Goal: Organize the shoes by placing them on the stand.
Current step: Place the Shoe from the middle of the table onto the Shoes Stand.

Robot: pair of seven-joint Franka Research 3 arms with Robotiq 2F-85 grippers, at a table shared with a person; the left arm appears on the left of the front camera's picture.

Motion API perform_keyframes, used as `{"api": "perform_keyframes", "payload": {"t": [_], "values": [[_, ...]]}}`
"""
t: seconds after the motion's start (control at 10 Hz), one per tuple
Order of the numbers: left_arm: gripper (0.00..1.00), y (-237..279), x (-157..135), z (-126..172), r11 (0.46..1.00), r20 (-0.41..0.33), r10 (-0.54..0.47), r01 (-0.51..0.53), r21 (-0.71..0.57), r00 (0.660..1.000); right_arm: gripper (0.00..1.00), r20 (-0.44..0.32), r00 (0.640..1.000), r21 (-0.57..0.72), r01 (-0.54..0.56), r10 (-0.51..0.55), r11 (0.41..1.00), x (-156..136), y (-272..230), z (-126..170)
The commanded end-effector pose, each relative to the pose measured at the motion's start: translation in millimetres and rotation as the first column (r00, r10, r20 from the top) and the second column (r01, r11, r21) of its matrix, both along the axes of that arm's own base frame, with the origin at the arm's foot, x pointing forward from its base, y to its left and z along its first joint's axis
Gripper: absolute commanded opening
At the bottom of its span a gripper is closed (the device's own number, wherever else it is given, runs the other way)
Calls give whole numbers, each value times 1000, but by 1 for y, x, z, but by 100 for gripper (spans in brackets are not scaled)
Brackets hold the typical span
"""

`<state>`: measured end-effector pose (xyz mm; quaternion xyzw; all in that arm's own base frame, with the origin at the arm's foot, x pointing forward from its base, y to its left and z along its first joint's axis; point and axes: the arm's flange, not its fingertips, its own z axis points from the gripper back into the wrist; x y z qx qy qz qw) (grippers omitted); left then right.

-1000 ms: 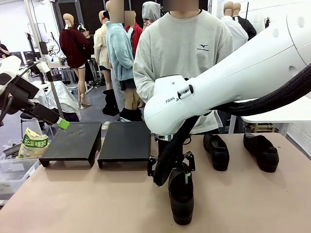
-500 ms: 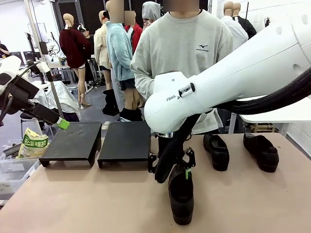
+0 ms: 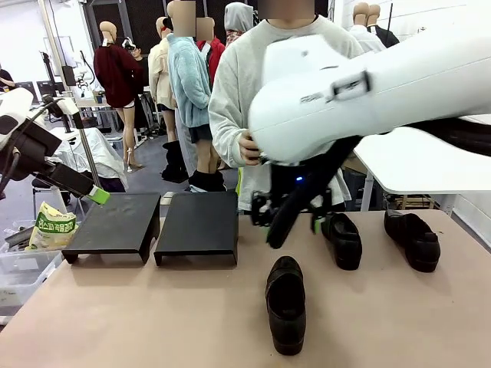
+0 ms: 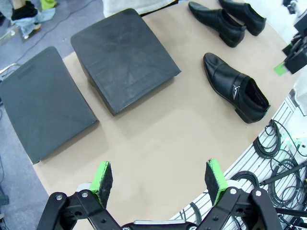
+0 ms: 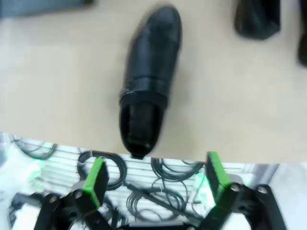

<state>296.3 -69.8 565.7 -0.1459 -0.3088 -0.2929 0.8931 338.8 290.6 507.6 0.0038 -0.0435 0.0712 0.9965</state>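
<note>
- Tan worktop [image 3: 153, 322] in a busy workroom; person [image 3: 284, 77] in a grey sweatshirt at the far side
- Two black stands [image 3: 198, 222] side by side on the worktop's far left part; tops flat and dark
- Near shoe [image 3: 285, 303] flat on the worktop at the robot's edge, toe pointing toward the person; well apart from the stands
- Middle shoe [image 3: 342, 239] and right shoe [image 3: 413, 239] farther back on the right; apart from each other
- Right end effector [image 3: 288, 218] above the worktop, high over the near shoe's heel end and well away from the middle shoe; fingers spread, gripping nothing
- Left end effector [image 4: 158, 177] high over the worktop's left side; fingers spread, gripping nothing
</note>
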Motion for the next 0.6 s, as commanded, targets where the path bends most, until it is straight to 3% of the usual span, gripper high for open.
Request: {"api": "perform_keyframes", "payload": {"t": [0.0,0.1,0.2,0.4,0.5], "values": [[100,-25,-4,-15,999,13,0,-1,42,1000,100,-78,993,17,87,-86,996,-9,-77,-15],[100,-50,-1,-32,996,46,-10,5,92,999,100,-103,988,22,119,-116,993,-10,-108,-18],[100,-74,8,-54,991,50,77,-82,109,996,100,-112,980,26,170,-166,985,-9,-137,-23],[100,-117,21,-84,962,-29,230,-223,156,973,100,-115,977,2,179,-177,984,-12,-166,-34],[100,-137,28,-98,943,-120,310,-289,168,943,100,-127,975,-19,182,-183,983,-13,-178,-38]]}}
